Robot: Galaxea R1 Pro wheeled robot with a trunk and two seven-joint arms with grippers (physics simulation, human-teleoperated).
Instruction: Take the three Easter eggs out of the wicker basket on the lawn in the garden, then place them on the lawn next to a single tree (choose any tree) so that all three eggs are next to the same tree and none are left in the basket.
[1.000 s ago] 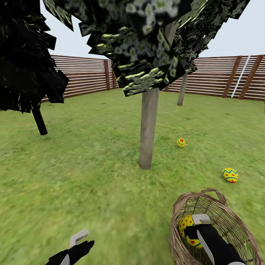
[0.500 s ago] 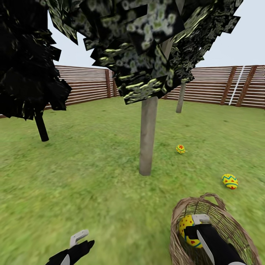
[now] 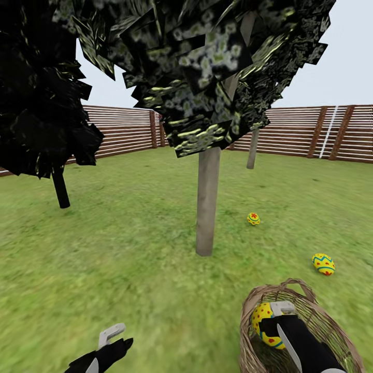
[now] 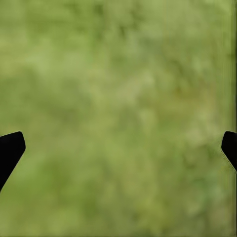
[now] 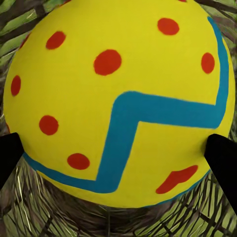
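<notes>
A pale-trunked tree (image 3: pixel 207 202) stands mid-lawn (image 3: pixel 129 248). Two yellow Easter eggs lie on the grass to its right, one near the trunk (image 3: pixel 253 218) and one further out (image 3: pixel 324 263). The wicker basket (image 3: pixel 247 311) sits at the lower right, and my right gripper (image 3: pixel 278 313) reaches into it. A third egg (image 5: pixel 118 98) sits between its fingertips (image 5: pixel 222 155), which press on both sides, with basket weave behind. This egg also shows inside the basket in the head view (image 3: pixel 260 317). Low on the left, my left gripper (image 3: pixel 111 334) hangs open over bare grass (image 4: pixel 118 118).
A near-black tree (image 3: pixel 59 186) stands at the left and another pale trunk (image 3: pixel 252 150) at the back. A brown slat fence (image 3: pixel 311 132) rings the garden. Open grass lies left of and in front of the middle tree.
The whole picture has slid downward, so the camera moved: the tree, the lawn eggs and the fence sit lower. Both grippers and the held egg keep their places.
</notes>
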